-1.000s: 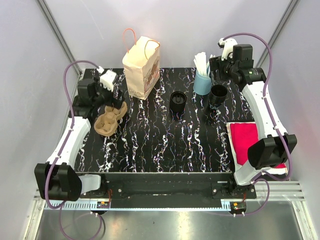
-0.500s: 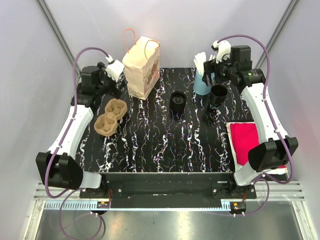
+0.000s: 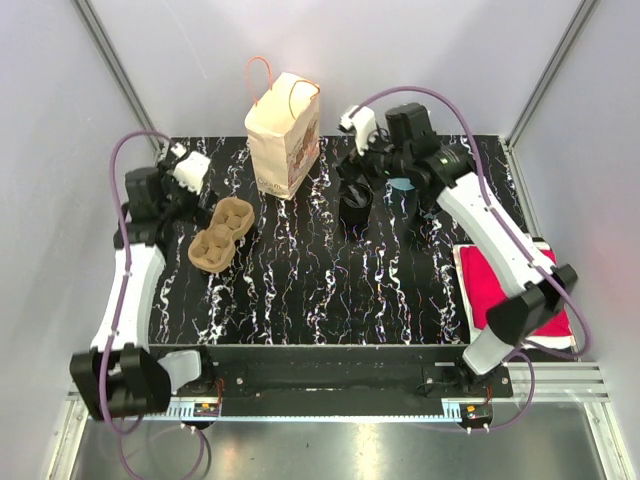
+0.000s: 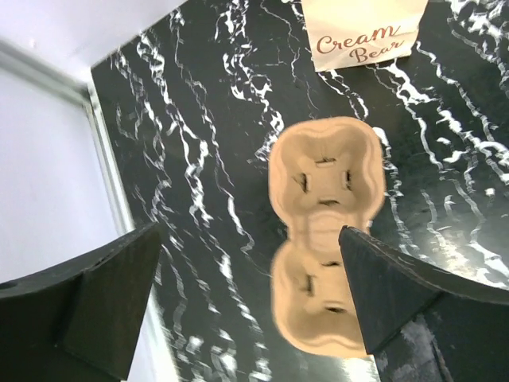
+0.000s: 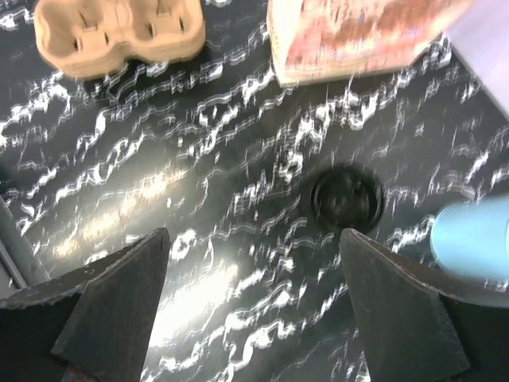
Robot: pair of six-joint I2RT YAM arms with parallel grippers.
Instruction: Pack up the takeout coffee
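Note:
A brown two-cup cardboard carrier point(image 3: 222, 233) lies on the black marbled table, left of centre; it also shows in the left wrist view point(image 4: 322, 239) and the right wrist view point(image 5: 119, 32). A paper bag point(image 3: 285, 135) printed "Cream Bear" point(image 4: 362, 32) stands behind it. A black lidded coffee cup point(image 3: 356, 207) stands mid-table and shows in the right wrist view point(image 5: 346, 199). My right gripper point(image 3: 362, 172) hovers open over it point(image 5: 254, 310), empty. My left gripper point(image 3: 185, 195) is open and empty just left of the carrier point(image 4: 246, 318).
A blue cup point(image 3: 403, 184) is partly hidden under my right arm; it shows in the right wrist view point(image 5: 473, 239). A red cloth point(image 3: 500, 285) lies at the table's right edge. The left wall point(image 4: 48, 183) is close to my left gripper.
My right arm has swung left from the blue cup to above the middle black cup. My left gripper has moved toward the left side of the carrier.

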